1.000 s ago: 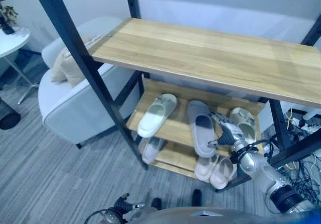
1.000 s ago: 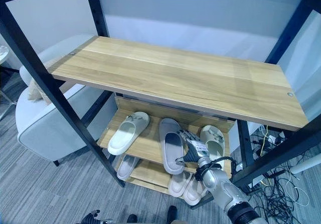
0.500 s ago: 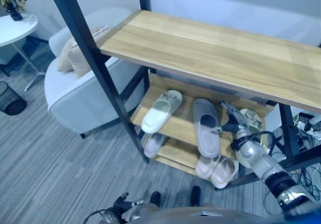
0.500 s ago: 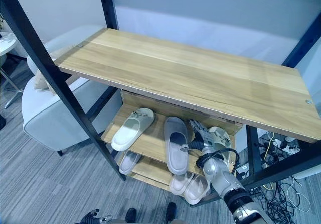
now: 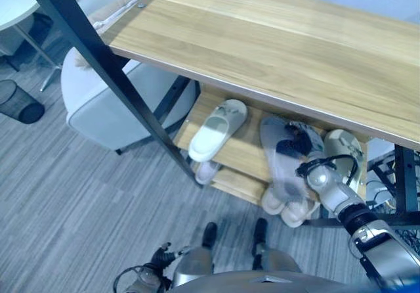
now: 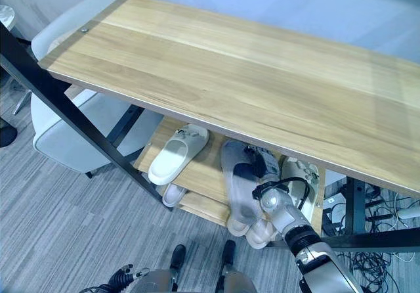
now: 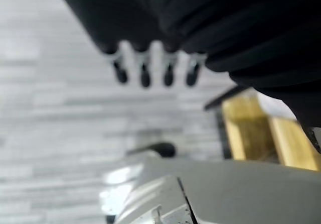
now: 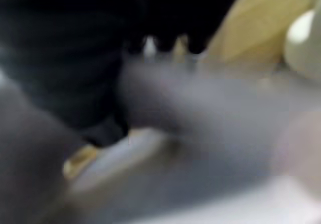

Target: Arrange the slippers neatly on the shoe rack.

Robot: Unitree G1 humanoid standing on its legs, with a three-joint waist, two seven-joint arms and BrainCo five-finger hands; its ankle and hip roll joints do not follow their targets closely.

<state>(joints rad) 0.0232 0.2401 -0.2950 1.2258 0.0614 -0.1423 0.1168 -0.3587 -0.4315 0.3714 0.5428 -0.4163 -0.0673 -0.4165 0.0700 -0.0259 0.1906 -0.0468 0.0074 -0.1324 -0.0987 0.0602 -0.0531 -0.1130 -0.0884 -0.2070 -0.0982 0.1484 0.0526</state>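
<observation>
My right hand (image 5: 298,140) rests on the grey slipper (image 5: 279,165) on the rack's middle shelf (image 5: 243,154), between the white slipper (image 5: 216,129) and the beige slipper (image 5: 342,150) (how my fingers sit there, I cannot tell). My left hand's (image 7: 150,48) fingers (image 7: 144,74) hang straight, holding nothing.

The right arm reaches forward and down from the lower right, and the right hand (image 5: 296,140) is far out at its end. The left hand (image 7: 150,68) hangs beside the left leg, well above the floor, its fingers (image 7: 144,76) straight, side by side and holding nothing.
</observation>
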